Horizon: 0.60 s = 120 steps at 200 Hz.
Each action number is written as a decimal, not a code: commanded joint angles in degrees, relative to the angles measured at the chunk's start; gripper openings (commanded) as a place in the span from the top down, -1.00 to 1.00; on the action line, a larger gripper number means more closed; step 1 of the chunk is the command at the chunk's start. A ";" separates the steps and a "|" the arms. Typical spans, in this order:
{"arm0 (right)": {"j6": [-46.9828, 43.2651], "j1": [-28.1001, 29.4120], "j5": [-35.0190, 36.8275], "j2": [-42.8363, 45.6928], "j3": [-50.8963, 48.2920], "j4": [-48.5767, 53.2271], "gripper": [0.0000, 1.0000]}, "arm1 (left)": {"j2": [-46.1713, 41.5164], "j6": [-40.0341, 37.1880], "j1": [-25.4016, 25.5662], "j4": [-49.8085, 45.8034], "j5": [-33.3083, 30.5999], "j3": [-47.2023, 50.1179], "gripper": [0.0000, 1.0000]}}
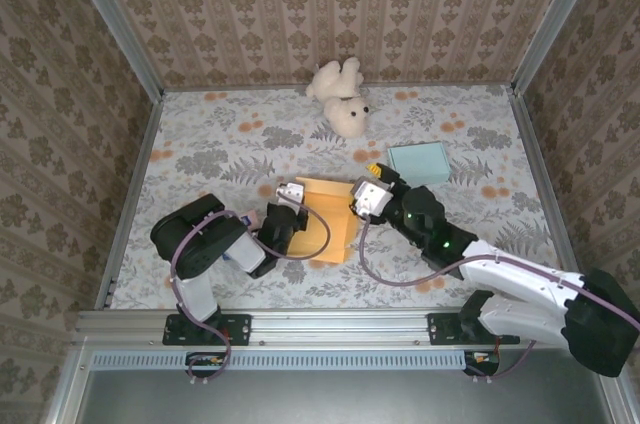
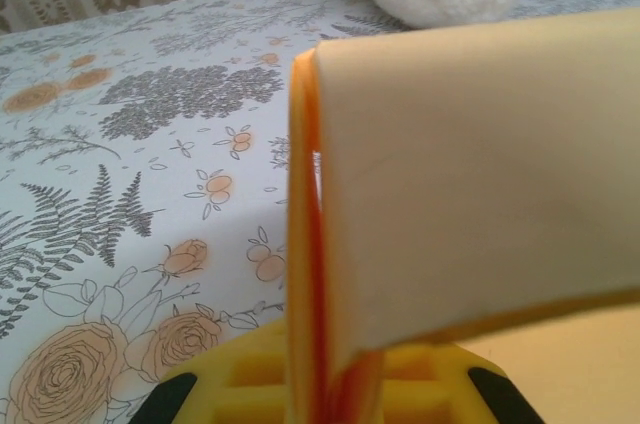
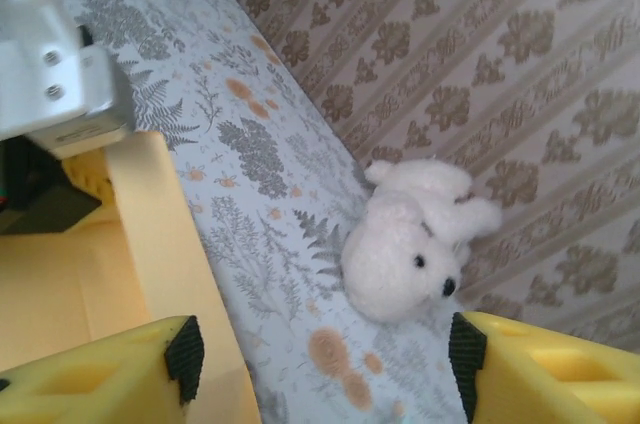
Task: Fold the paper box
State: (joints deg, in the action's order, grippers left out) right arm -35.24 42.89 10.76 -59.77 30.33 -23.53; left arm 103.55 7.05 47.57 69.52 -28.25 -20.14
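Note:
The paper box [image 1: 327, 219] is a flat orange-yellow card lying mid-table. My left gripper [image 1: 300, 196] sits at its left edge, shut on a raised flap. In the left wrist view that flap [image 2: 460, 194] stands on edge, pinched between the yellow jaws of the left gripper [image 2: 325, 394]. My right gripper [image 1: 374, 180] hovers at the box's far right corner. In the right wrist view the right gripper [image 3: 325, 354] is open with nothing between its fingers [image 3: 100, 374]. There the box's edge [image 3: 160, 234] runs past the left finger.
A white plush bear [image 1: 340, 99] lies near the back wall, and the plush bear [image 3: 415, 244] lies just beyond my right fingers. A pale blue closed box [image 1: 418, 161] rests right of the paper box. Patterned walls with metal rails enclose the floral table [image 1: 220, 154].

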 commanded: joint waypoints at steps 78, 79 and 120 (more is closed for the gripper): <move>33.20 -11.66 -11.69 -7.40 16.38 27.85 -0.29 | -5.11 -10.21 -0.10 5.11 28.49 3.43 1.00; 33.30 -11.72 -11.93 -7.57 16.41 27.89 -0.29 | -5.11 -10.21 -0.06 5.11 28.55 3.44 1.00; 35.41 -11.87 -20.02 -14.16 16.92 28.48 -0.19 | -4.68 -10.12 -0.18 5.02 28.62 3.05 1.00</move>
State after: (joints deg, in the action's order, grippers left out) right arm -3.75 31.03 -1.50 -70.98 45.32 2.09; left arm 99.88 -1.85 47.53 72.90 -1.93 -17.23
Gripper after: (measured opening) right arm 0.610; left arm 0.089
